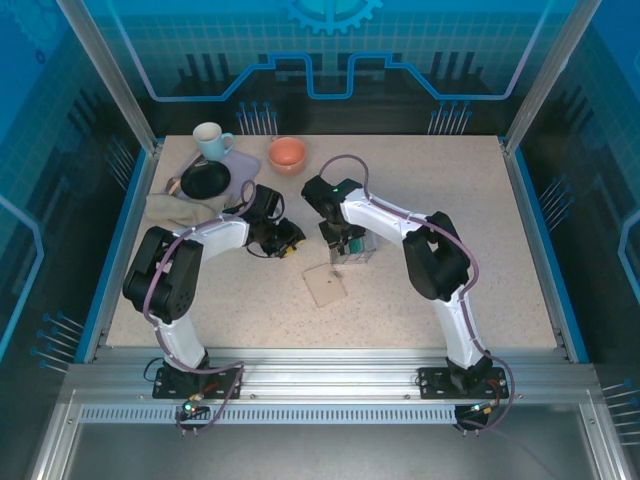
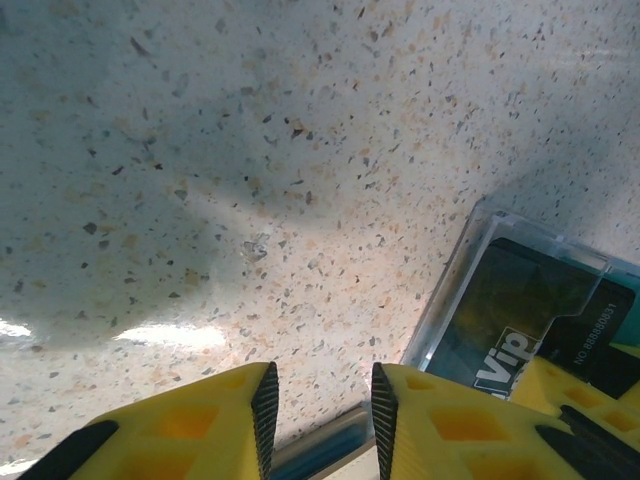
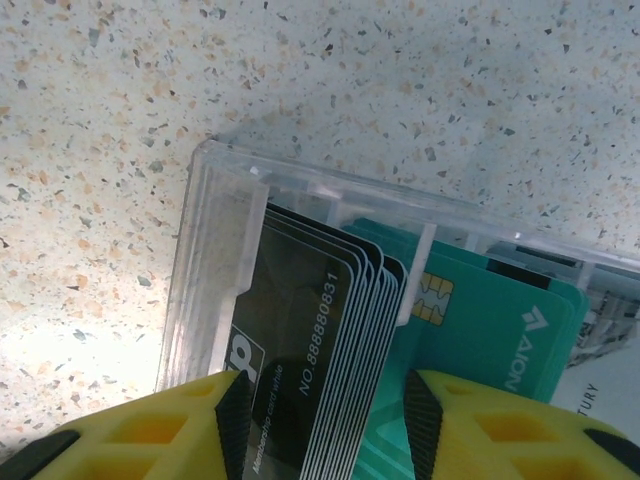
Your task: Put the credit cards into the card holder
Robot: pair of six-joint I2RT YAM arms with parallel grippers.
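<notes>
Putting in: the right hand (image 3: 327, 400), open, straddles the thin dark-grey and teal plastic credit cards (image 3: 300, 320) in the clear plastic box (image 3: 210, 250), lower centre, seemingly unpinched; next, settle them in the box.

Credit cards (image 3: 320, 370): lower ends off-frame
</notes>
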